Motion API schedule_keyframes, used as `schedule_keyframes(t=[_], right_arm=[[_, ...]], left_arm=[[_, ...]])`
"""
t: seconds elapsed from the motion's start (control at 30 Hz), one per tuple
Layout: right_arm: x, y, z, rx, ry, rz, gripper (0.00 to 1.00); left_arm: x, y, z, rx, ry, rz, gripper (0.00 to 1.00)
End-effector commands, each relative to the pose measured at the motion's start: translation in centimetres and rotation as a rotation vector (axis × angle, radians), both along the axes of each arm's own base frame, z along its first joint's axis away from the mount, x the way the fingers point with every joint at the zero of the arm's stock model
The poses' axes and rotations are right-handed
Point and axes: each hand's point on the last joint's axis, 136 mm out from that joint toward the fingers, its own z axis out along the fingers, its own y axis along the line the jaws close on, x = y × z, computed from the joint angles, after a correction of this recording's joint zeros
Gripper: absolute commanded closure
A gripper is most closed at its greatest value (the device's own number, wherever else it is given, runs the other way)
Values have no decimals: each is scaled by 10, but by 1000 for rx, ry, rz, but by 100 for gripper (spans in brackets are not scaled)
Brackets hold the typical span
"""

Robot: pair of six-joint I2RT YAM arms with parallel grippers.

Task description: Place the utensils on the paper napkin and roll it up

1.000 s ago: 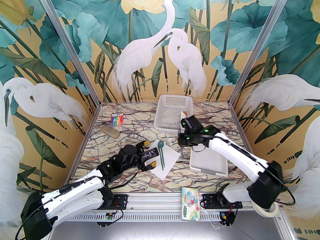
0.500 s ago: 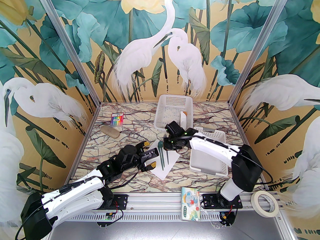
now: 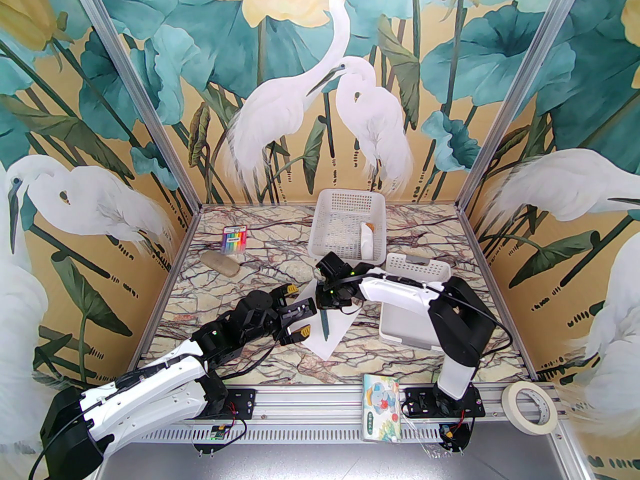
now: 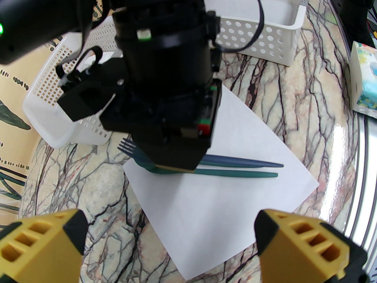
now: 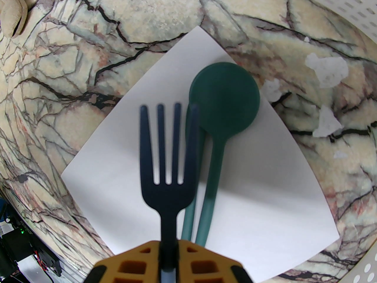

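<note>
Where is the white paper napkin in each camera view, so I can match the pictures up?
Top external: the paper napkin lies centre frame, just right of the open left gripper.
Left wrist: mid-frame, beyond that gripper's yellow fingers.
Right wrist: across the middle, with the spoon lying on it.
Shared landmark: the right gripper, shut on the fork, above the napkin.

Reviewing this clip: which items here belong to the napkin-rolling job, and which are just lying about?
Job: fork, gripped in the right claw; spoon, lying on the paper napkin.
Lying about: far basket, wrapped utensil inside it, near basket, marker pack, beige lump, tissue pack, tape roll.
</note>
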Motion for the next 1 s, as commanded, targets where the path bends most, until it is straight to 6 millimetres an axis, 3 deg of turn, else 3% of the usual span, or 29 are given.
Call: schedule_keyframes(t=[0.0, 0.4, 0.97], right_arm=[[5, 14, 2, 32, 0, -8, 84], [9, 23, -13, 29, 22, -10, 84], [21, 18, -30, -49, -3, -21, 83]], left_arm=[[-3, 4, -6, 23, 4, -2, 0], [-5, 2, -8, 20, 15, -13, 1], [-7, 0, -8, 12, 26, -22, 1]])
